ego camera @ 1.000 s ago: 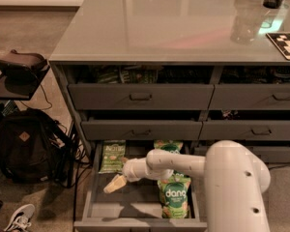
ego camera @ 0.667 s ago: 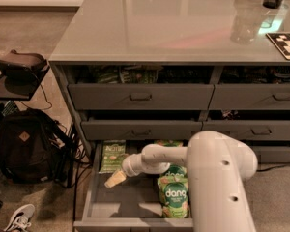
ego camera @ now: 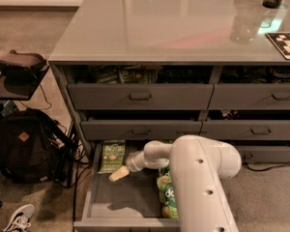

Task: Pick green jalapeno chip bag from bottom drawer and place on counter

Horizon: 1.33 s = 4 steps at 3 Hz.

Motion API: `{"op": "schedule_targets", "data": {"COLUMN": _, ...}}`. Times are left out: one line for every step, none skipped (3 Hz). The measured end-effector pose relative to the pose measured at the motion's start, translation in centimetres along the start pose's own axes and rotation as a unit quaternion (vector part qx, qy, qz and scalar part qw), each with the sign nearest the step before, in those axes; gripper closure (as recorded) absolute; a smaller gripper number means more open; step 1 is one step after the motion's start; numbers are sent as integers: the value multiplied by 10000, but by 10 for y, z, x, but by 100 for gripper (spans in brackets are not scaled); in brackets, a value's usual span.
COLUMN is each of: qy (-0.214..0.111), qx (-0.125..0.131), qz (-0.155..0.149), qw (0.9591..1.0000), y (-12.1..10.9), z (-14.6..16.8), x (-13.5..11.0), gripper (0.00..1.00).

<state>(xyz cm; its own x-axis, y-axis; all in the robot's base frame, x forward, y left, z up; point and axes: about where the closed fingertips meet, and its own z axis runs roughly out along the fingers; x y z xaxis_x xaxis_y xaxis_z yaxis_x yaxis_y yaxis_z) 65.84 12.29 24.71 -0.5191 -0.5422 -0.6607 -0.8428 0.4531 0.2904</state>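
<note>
- Most of the task is ahead, by my reading: the bottom drawer [ego camera: 121, 223] stands pulled out, so access is done, but the green jalapeno chip bag [ego camera: 112, 154] lies flat at the drawer's back left corner, not lifted
- The gripper [ego camera: 118, 173] is down inside the drawer, just beside the bag's near edge and perhaps touching it; whether the jaws are wide or narrow I cannot tell, but they are not pinching anything
- Left to do, as I judge it: take hold of the bag, raise it clear of the drawer front and the drawers above, and set it on the bench [ego camera: 154, 28]
- Bag: small, thin, crinkly film in pale olive green with light lettering; it will likely buckle and slip rather than hold its shape
- Drawer: shallow and dark grey, with a flat matte floor, low walls and a straight front panel
- Brighter green bags [ego camera: 165, 197] sit in the right part of the drawer, half hidden by the arm [ego camera: 203, 178], which is smooth, rounded and off-white
- Bench top: a broad glossy grey slab, hard and reflective, with a chequered board [ego camera: 285, 45] and a black container [ego camera: 244, 25] at its far right
</note>
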Motion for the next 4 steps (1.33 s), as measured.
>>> {"op": "schedule_targets", "data": {"qy": -119, "qx": -154, "qz": 294, "qw": 9994, "y": -14, "z": 13, "x": 12, "gripper": 0}}
{"op": "schedule_targets", "data": {"qy": -381, "qx": -365, "qz": 549, "qw": 9971, "y": -21, "z": 33, "x": 28, "gripper": 0}}
{"op": "schedule_targets", "data": {"qy": -381, "qx": -365, "qz": 549, "qw": 9971, "y": -21, "z": 33, "x": 28, "gripper": 0}}
{"op": "schedule_targets", "data": {"qy": -431, "qx": -302, "qz": 548, "qw": 9971, "y": -27, "z": 42, "x": 28, "gripper": 0}}
